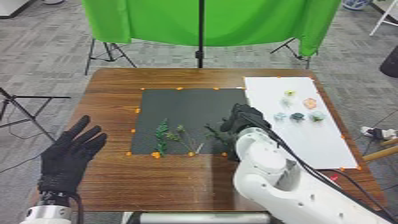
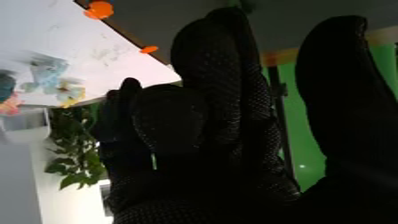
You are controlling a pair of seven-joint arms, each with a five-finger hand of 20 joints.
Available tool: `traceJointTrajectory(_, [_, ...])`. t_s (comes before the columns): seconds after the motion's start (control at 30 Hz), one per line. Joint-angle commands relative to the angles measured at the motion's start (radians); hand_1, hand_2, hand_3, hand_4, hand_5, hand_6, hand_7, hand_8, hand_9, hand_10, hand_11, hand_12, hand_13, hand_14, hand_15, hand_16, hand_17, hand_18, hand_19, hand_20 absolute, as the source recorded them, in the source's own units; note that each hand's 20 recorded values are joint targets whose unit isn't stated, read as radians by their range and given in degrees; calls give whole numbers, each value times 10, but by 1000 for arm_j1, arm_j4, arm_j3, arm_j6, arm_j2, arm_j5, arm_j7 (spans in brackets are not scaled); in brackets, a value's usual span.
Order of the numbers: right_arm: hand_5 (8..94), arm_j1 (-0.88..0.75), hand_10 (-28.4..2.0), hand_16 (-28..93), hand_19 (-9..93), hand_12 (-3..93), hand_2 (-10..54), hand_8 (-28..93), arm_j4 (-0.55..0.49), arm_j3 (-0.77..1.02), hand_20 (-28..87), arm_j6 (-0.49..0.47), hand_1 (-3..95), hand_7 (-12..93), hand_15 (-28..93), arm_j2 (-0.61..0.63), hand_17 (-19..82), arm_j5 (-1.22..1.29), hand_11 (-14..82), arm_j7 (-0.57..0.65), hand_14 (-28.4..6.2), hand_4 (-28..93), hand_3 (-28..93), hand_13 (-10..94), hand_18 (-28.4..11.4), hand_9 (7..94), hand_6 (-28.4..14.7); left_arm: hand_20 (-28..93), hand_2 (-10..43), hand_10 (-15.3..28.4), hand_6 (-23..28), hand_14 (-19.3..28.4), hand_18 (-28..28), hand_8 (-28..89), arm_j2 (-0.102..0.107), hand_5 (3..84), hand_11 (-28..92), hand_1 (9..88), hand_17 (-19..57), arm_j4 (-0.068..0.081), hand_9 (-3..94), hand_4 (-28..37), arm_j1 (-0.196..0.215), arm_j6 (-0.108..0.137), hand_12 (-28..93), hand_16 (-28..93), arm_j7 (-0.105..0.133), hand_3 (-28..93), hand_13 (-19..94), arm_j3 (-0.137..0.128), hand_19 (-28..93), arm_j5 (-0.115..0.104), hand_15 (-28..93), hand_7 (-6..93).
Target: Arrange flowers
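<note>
In the head view, my right hand [image 1: 245, 119] is over the right edge of the dark mat [image 1: 191, 100], beside a green sprig [image 1: 213, 131]. A taller leafy stem [image 1: 162, 135] and a thin branching stem [image 1: 181, 134] lie on the mat's lower part. Several flower heads, among them a dark teal one [image 1: 298, 116], a peach one [image 1: 310, 103] and a yellow one [image 1: 290, 93], rest on the white sheet. My left hand [image 1: 67, 160] is at the table's left side, fingers straight. In the right wrist view, my right hand [image 2: 209, 130] has its fingers curled, thumb apart.
The white sheet [image 1: 320, 145] is fixed with orange markers along the right of the brown table [image 1: 195, 182]. A green cloth [image 1: 213, 22] on stands is behind the table. My right forearm crosses the table's lower right.
</note>
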Motion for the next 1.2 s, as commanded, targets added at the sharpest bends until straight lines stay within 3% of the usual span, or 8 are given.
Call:
traceJointTrajectory(0.03, [808,-66,-150,204,906,211,-95,-105,-27,48,394,-17,389,168,766,57,368,19,468,34,-110,-277,657,772,-284,835,-58,87,58,201,81,279,279,-96,-10,374,208,220,-92,-3,352,-283,17,6,100,-86,-4,791,237,-2,566,-2,477,108])
traceJointTrajectory(0.1, [799,-78,-153,202,903,209,-95,-106,-35,60,396,-18,378,160,764,72,360,39,462,36,-116,-271,658,763,-284,828,-63,87,58,201,81,280,279,-96,-7,374,207,221,-92,-2,352,-283,19,6,99,-87,2,790,237,-1,566,-3,476,108])
traceJointTrajectory(0.23, [798,-106,-155,198,901,209,-85,-105,-46,74,400,-24,351,154,766,86,355,62,461,31,-118,-249,667,761,-284,825,-65,87,58,201,81,280,279,-96,-20,374,207,221,-92,-1,352,-283,16,0,99,-87,-7,791,237,-4,566,6,476,107])
traceJointTrajectory(0.53, [789,-114,-156,195,898,207,-49,-104,-35,46,401,-44,341,147,767,57,344,98,458,-11,-124,-250,649,749,-284,817,-67,87,59,201,81,279,279,-96,-22,374,208,221,-92,0,353,-283,7,-5,100,-86,-20,791,237,0,566,11,477,108])
traceJointTrajectory(0.67, [785,-119,-157,193,895,207,-45,-104,-49,36,402,-43,337,145,768,43,337,83,458,-18,-125,-250,649,745,-284,812,-66,87,60,201,82,279,279,-96,-33,375,208,223,-92,1,352,-283,3,-10,99,-87,-29,789,237,-3,566,18,477,108])
traceJointTrajectory(0.93, [791,-94,-158,187,898,202,-48,-104,-70,32,399,54,332,149,766,131,347,-102,450,-12,-125,-244,660,752,-284,818,-63,86,60,201,82,279,279,-96,-43,375,209,221,-93,5,353,-283,6,-19,100,-87,-36,791,236,-5,566,24,477,107])
traceJointTrajectory(1.07, [766,-86,-160,183,882,196,-57,-104,-69,81,391,126,335,149,750,200,335,-110,432,-20,-132,-239,675,738,-284,799,-65,86,60,201,82,279,279,-96,-51,376,209,222,-93,8,353,-283,-7,-27,100,-87,-52,791,237,-6,566,33,478,108])
traceJointTrajectory(1.2, [696,-53,-173,172,856,185,-71,-107,-17,99,383,151,337,135,733,255,318,-84,403,-17,-144,-240,696,702,-284,756,-73,86,60,201,82,279,279,-96,-36,376,209,222,-93,11,352,-283,-12,-22,100,-87,-44,790,236,-1,566,25,478,108])
